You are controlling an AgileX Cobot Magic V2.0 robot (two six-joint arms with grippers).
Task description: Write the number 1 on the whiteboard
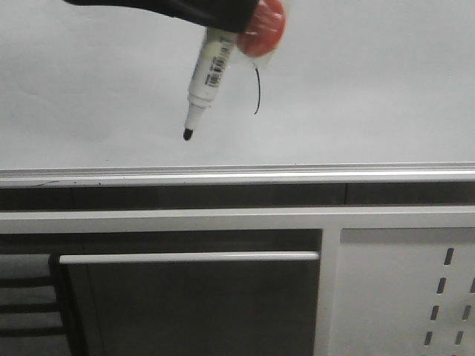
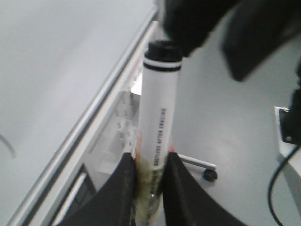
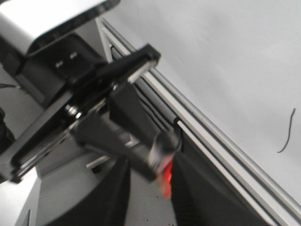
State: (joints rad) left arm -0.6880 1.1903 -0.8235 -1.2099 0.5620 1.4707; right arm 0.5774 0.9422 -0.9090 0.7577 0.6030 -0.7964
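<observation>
The whiteboard [image 1: 356, 96] fills the upper half of the front view, with its silver edge rail [image 1: 237, 176] along the near side. The number 1 [image 1: 257, 93] is a thin black curved stroke on it; it also shows in the right wrist view [image 3: 286, 133]. My left gripper [image 1: 234, 31] is shut on the white marker pen [image 1: 210, 65], tilted with its black tip [image 1: 188, 134] left of the stroke. In the left wrist view the jaws [image 2: 149, 160] clamp the pen [image 2: 160, 103]. My right gripper [image 3: 149, 188] is open and blurred, near the left gripper.
A red pad [image 1: 263, 26] sits at the left gripper beside the pen. Below the board's rail are a white frame bar [image 1: 185, 257] and a white perforated cabinet panel [image 1: 404, 297]. The grey floor and a caster [image 2: 209, 175] show beyond the board's edge.
</observation>
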